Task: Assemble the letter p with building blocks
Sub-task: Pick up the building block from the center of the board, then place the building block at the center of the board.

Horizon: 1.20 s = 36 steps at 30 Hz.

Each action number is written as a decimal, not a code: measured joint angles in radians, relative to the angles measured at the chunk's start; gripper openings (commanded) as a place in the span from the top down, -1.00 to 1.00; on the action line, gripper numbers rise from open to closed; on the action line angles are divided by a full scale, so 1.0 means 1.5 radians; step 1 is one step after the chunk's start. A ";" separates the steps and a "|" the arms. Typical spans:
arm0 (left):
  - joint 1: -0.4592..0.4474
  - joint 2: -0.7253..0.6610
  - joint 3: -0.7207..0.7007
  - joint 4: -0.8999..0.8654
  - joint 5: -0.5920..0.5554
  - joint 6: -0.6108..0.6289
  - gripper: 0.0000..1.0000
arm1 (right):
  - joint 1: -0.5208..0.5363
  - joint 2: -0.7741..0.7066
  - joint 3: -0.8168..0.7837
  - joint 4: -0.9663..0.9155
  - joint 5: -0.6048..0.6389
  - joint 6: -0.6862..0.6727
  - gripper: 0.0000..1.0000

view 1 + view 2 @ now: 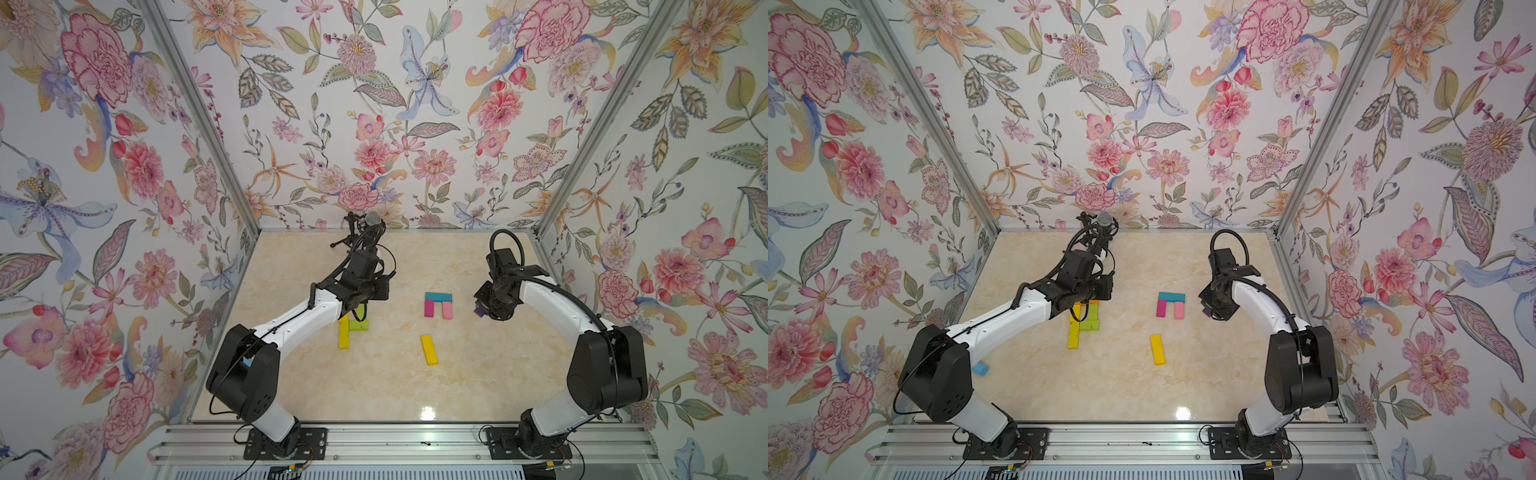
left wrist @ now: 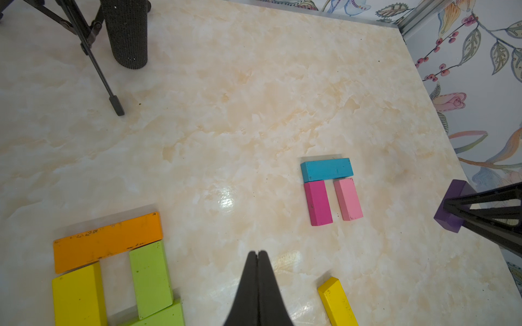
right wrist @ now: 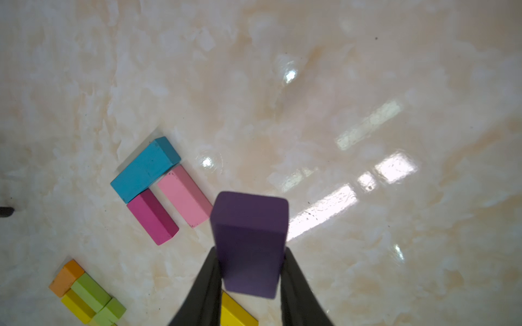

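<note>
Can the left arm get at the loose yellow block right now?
Probably yes: the loose yellow block lies alone on bare table with nothing around it, and the left gripper is empty, though shut, so it must open first.

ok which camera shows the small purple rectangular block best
The right wrist view: the small purple rectangular block fills the middle, clamped in the right gripper. The left wrist view catches it at the edge, partly covered by that gripper. In both top views only a purple sliver shows at the gripper's tip.
</note>
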 measured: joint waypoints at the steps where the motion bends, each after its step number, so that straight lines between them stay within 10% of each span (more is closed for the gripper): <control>1: 0.000 0.000 -0.001 0.000 0.000 0.002 0.97 | 0.012 0.000 0.012 -0.001 -0.002 -0.042 0.47; 21: 0.000 -0.060 -0.034 -0.009 0.007 0.018 0.97 | 0.183 0.057 0.128 -0.117 0.180 -0.615 0.49; 36: 0.004 -0.110 -0.060 -0.013 -0.006 0.017 0.96 | 0.215 -0.033 -0.054 -0.049 0.020 -0.816 0.36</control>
